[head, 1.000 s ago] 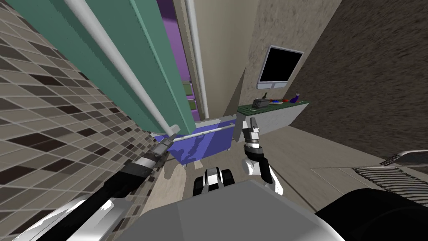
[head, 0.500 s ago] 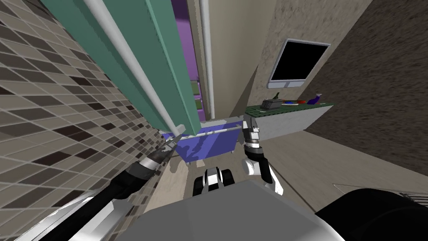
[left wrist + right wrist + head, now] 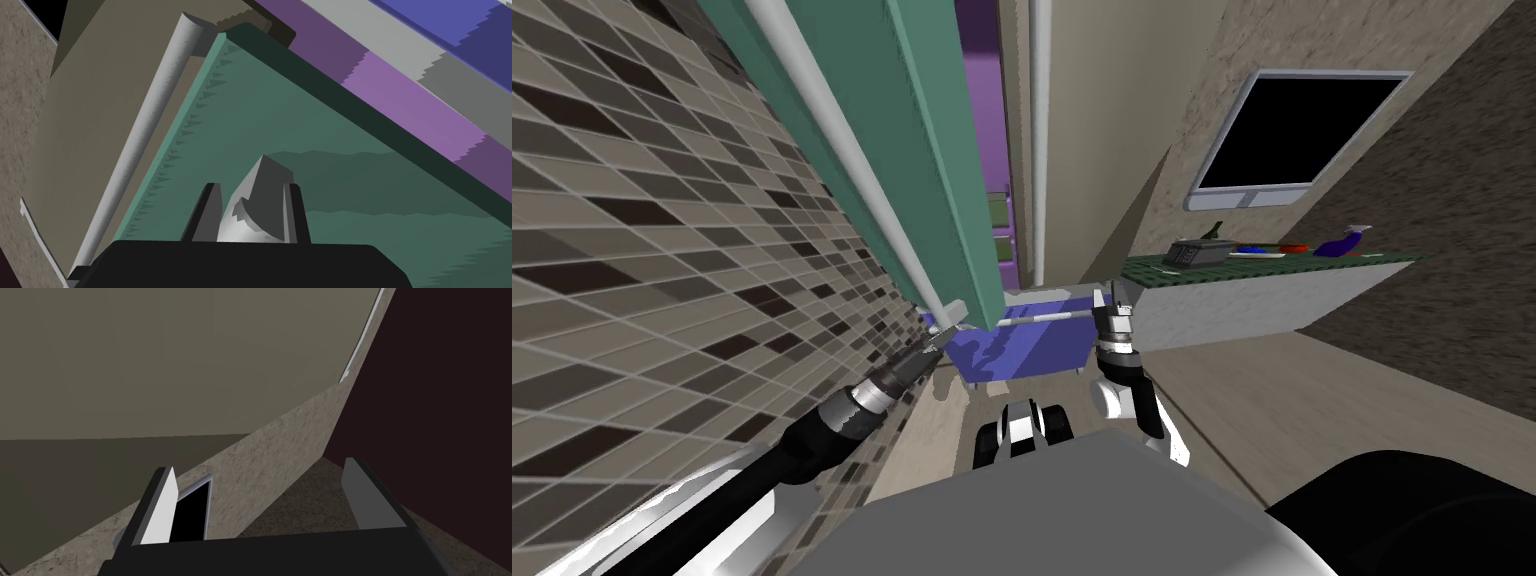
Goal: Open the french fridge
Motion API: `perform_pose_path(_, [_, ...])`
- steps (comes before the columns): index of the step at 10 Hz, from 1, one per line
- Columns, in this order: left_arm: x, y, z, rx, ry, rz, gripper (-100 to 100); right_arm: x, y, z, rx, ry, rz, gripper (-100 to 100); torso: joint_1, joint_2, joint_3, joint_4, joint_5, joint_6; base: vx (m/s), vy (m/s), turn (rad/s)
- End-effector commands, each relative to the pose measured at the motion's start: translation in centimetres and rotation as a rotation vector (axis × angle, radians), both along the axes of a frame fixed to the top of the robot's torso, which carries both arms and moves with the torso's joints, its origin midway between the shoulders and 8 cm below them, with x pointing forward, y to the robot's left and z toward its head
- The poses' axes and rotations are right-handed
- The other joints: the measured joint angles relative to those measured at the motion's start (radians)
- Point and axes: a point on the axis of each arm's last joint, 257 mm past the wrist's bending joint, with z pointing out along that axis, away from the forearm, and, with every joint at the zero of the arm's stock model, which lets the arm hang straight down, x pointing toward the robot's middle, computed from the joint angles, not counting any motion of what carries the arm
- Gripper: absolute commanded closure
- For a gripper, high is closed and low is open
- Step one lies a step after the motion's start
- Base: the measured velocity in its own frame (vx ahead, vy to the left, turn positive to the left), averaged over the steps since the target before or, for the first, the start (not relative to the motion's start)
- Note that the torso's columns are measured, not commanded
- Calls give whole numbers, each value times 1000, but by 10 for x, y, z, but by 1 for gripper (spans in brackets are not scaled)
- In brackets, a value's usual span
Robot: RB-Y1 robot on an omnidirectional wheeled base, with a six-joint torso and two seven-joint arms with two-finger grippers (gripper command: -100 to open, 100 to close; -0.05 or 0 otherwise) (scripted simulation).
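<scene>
The long grey bar handle (image 3: pixel 842 150) of the green fridge door (image 3: pixel 922 130) is clamped at its lower end by the left gripper (image 3: pixel 252 212); the door is set ajar beside the tiled wall (image 3: pixel 662 250); the right gripper (image 3: pixel 260 503) is spread wide, empty.

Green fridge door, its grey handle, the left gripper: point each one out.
green fridge door (image 3: pixel 907 150), head view, on its front face.
grey handle (image 3: pixel 847 140), head view, midway along the bar.
left gripper (image 3: pixel 251 192), left wrist view, between its fingertips, shut on the handle.
</scene>
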Motion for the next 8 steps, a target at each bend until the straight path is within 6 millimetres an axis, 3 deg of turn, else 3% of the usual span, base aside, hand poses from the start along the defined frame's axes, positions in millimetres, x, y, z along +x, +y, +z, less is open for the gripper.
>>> perform_pose_path(1, [-6,-7,13,24,-53,-62,100,0,0,0,0,0,0,0,-2,-1,-1,0,-1,4,-8,16,-42])
perform_pose_path(3, [-8,-9,17,16,-64,-72,100,0,0,0,0,0,0,0,-8,3,1,2,-3,5,-7,16,-21])
perform_pose_path(4, [-17,-19,3,7,-17,-124,100,0,0,0,0,0,0,0,-8,5,3,3,-3,4,97,51,350])
perform_pose_path(5, [-21,-23,4,22,-25,-153,100,0,0,0,0,0,0,0,-4,2,2,0,-1,1,122,54,406])
perform_pose_path(8, [-32,-32,13,19,-59,-211,100,0,0,0,0,0,0,0,-6,-2,-2,-1,-1,6,15,12,48])
